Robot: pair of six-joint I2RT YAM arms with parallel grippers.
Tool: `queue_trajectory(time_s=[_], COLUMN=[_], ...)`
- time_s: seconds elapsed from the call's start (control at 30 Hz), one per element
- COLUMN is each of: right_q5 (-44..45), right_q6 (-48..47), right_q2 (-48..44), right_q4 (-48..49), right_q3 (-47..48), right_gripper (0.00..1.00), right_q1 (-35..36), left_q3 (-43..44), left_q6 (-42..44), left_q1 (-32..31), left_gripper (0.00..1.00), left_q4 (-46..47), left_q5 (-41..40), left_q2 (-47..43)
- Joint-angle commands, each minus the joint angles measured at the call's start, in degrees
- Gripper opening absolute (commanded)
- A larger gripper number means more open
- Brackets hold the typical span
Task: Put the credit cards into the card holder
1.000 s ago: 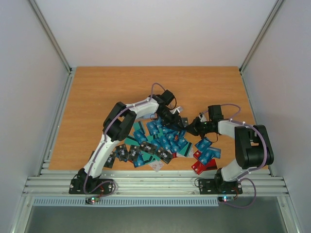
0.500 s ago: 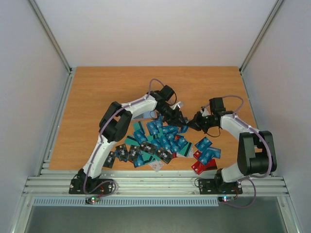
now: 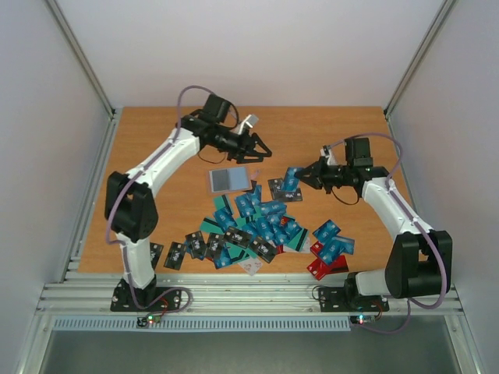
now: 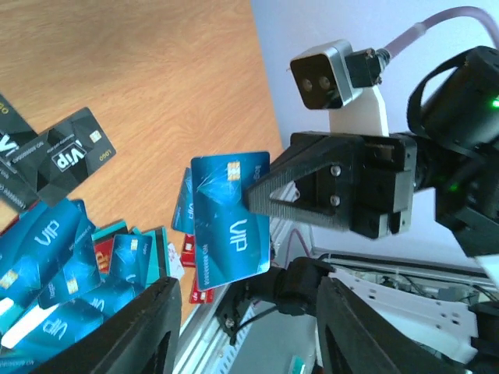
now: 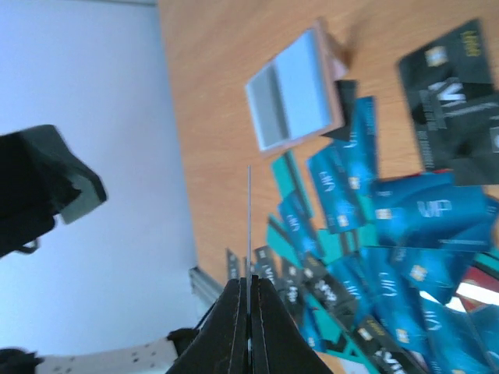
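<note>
right gripper (image 5: 248,287): pinching blue VIP card (image 4: 231,218) | left gripper (image 3: 258,155): wide open, empty, lifted off the credit cards (image 3: 261,222) | card holder (image 3: 228,180): newly uncovered, just nearward of left gripper

The credit cards (image 3: 265,222) are seen as glossy, smooth plastic; the desk (image 3: 156,140) is shown as matt grained wood; the card holder (image 3: 228,180) appears matt.

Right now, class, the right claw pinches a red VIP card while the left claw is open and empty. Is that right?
Not quite. The VIP card in the right claw is blue, not red; the left wrist view shows it. The left claw is open and empty.
</note>
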Motion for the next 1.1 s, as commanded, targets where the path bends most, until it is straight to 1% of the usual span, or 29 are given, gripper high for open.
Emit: queue_trajectory(time_s=[0.0, 0.1, 0.13, 0.2, 0.23, 0.3, 0.33, 0.37, 0.4, 0.47, 0.57, 0.67, 0.8, 0.87, 0.93, 1.07], right_q5=[-10.2, -13.2, -13.7, -15.3, -16.0, -17.2, -17.7, -18.3, -18.8, -19.5, -19.8, -20.1, -21.3, -21.5, -21.6, -21.7], right_q6=[4.9, 6.9, 7.5, 8.9, 9.7, 11.5, 12.2, 13.1, 13.6, 14.1, 14.2, 14.4, 14.9, 14.8, 14.8, 14.7], right_q2=[-0.5, 0.1, 0.4, 1.1, 1.4, 2.0, 2.4, 2.7, 3.1, 3.7, 4.4, 4.8, 5.4, 5.5, 5.5, 5.8], right_q4=[7.4, 10.6, 11.3, 13.4, 14.5, 17.3, 18.1, 18.9, 19.6, 19.9, 19.7, 20.0, 20.9, 20.9, 20.9, 21.0], right_q3=[3.8, 6.8, 8.0, 10.4, 11.3, 13.0, 13.9, 14.7, 15.7, 17.3, 19.0, 19.6, 20.0, 20.3, 20.7, 21.1], right_gripper=[0.01, 0.01, 0.01, 0.01, 0.01, 0.01, 0.01, 0.01, 0.01, 0.01, 0.01, 0.01, 0.01, 0.01, 0.01, 0.01], right_q1=[0.6, 2.3, 2.9, 4.3, 4.9, 5.9, 6.4, 7.0, 7.8, 8.9, 10.0, 10.5, 10.5, 10.5, 10.5, 10.5], left_q3=[-4.9, -7.8, -9.1, -12.7, -14.8, -19.8, -22.2, -24.2, -26.0, -27.9, -28.8, -28.7, -28.6, -27.9, -26.4, -23.6], left_q6=[3.8, 3.2, 1.1, -3.8, -6.7, -18.2, -22.8, -30.4, -34.4, -43.6, -49.4, -51.6, -49.2, -45.7, -41.2, -32.9], left_q1=[1.9, 2.2, 2.3, 2.4, 2.5, 2.8, 2.9, 3.1, 3.2, 3.6, 4.0, 4.2, 4.2, 4.2, 4.2, 4.3], left_gripper=[0.52, 0.52, 0.52, 0.52, 0.52, 0.51, 0.51, 0.50, 0.49, 0.46, 0.41, 0.36, 0.28, 0.25, 0.24, 0.24], left_q4=[-1.7, 0.7, 2.9, 9.8, 15.1, 28.4, 38.5, 43.4, 51.1, 59.3, 65.9, 67.0, 63.4, 58.7, 51.0, 39.2], left_q5=[6.6, 9.1, 9.6, 10.7, 11.3, 12.7, 13.3, 13.7, 13.9, 14.0, 14.2, 14.7, 14.7, 14.4, 13.8, 12.7], left_q2=[-6.3, -9.3, -10.3, -12.7, -13.9, -16.4, -17.4, -18.1, -18.6, -19.0, -19.4, -19.9, -21.1, -21.9, -22.7, -23.9])
